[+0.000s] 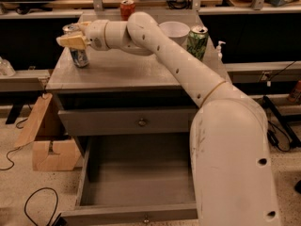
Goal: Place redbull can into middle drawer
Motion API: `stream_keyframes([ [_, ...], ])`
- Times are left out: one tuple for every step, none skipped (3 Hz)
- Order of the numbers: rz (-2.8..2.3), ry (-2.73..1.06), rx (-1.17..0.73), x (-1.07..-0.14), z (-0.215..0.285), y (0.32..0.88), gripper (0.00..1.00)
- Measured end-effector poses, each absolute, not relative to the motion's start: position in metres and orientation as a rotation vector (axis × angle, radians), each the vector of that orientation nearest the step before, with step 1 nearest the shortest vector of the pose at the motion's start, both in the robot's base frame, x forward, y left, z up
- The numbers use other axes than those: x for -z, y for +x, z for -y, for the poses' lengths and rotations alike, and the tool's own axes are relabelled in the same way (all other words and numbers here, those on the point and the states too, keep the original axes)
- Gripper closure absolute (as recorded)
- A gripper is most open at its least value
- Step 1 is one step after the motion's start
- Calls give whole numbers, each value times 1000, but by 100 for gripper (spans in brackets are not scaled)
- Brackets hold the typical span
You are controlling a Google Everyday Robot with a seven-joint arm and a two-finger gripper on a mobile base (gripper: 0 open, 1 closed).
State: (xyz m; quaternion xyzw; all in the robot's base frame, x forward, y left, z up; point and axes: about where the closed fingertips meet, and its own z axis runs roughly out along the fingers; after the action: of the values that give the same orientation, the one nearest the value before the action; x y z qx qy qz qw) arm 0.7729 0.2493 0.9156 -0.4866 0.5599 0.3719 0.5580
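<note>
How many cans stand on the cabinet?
3: slim can at the left edge by the gripper, red can at the back, green can right of the bowl. The arm may hide others.

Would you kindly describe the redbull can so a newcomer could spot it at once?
On the grey cabinet top, look to its left edge, where the gripper is at a can's top. That redbull can is slim, silver and blue, unlike the red cola can and green can.

The end effector (72,41) is at the top of the redbull can (80,58).
</note>
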Motion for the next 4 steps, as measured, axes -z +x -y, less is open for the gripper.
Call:
stream_keyframes([
  [-1317,-1154,-874,-925,-248,763,72],
  [-1298,-1145,-841,-949,-228,738,100],
  [-1304,-1123,-798,-967,-196,704,100],
  [-1342,-1072,-765,-978,-161,661,100],
])
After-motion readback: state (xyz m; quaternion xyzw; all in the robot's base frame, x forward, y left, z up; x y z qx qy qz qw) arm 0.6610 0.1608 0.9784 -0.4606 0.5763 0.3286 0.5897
